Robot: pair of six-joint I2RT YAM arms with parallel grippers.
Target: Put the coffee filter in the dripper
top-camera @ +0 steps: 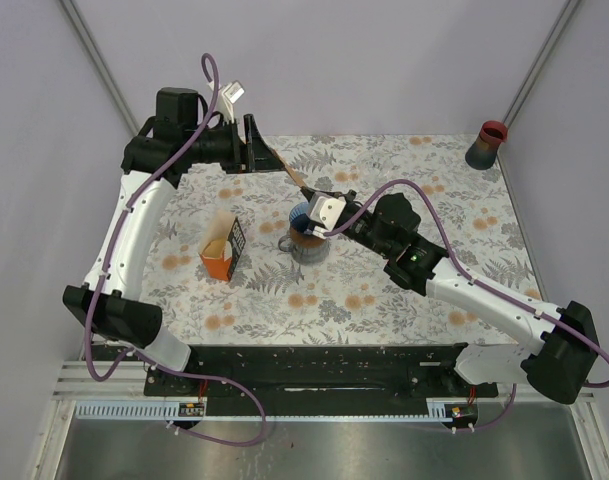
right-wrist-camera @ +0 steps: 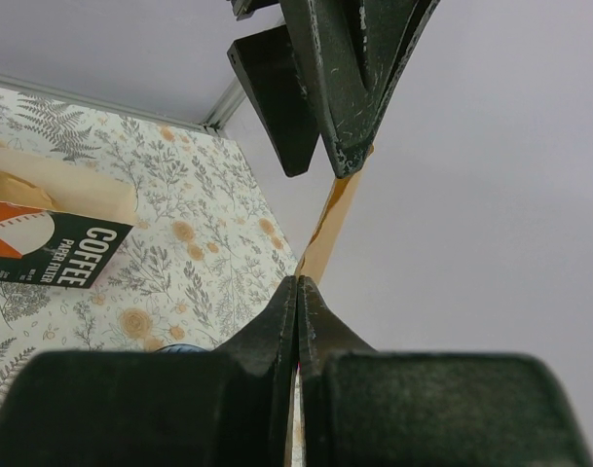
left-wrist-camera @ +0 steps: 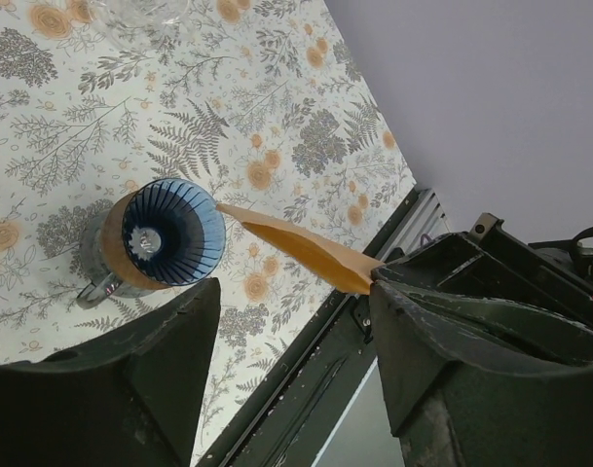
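The filter [left-wrist-camera: 296,243] isn't in the dripper [left-wrist-camera: 169,233] yet: right gripper [right-wrist-camera: 298,282] jaws pinch it, left gripper [left-wrist-camera: 294,289] jaws stand apart.

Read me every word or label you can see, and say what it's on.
"COFFEE": dark panel of the filter box.
"PAPER FILTER": just under it, on the same panel.
Small print beside these on the box: too small to read.
No other text is legible in any view.

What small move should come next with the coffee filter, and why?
Probably draw the left claw away from the free end of the filter: its jaws stand open with the filter against one finger, while the right claw pinches the other end near the dripper.
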